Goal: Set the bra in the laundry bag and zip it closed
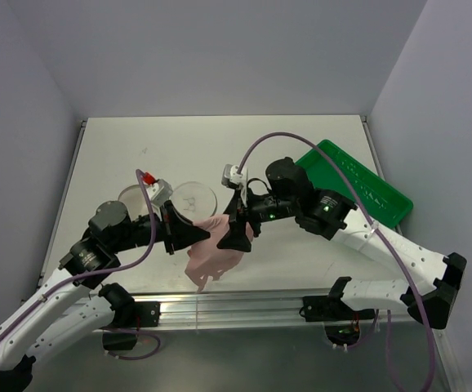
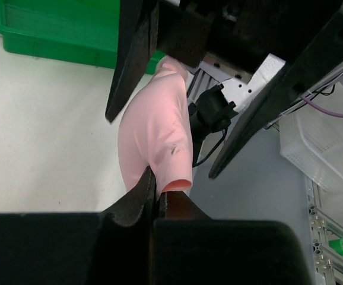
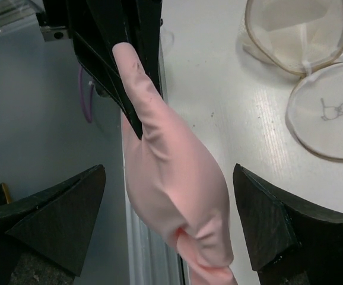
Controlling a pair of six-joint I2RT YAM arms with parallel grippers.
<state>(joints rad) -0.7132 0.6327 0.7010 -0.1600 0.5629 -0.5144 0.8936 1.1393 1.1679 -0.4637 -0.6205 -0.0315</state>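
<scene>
Pale pink and limp, the bra [image 1: 214, 253] hangs above the near edge of the table [image 1: 301, 155], one end pinched tight in the left gripper [image 2: 156, 187]. The right gripper [image 3: 171, 196] straddles it wide open, gripping nothing, probably lining up a second hold. Beyond, the laundry bag [image 1: 193, 198] lies unzipped, discs spread to receive it.

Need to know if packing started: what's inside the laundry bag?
No garment: the laundry bag lies open, nothing pink in either disc. The bra hangs outside it in the left claw. From above, the left arm covers part of one disc.
</scene>
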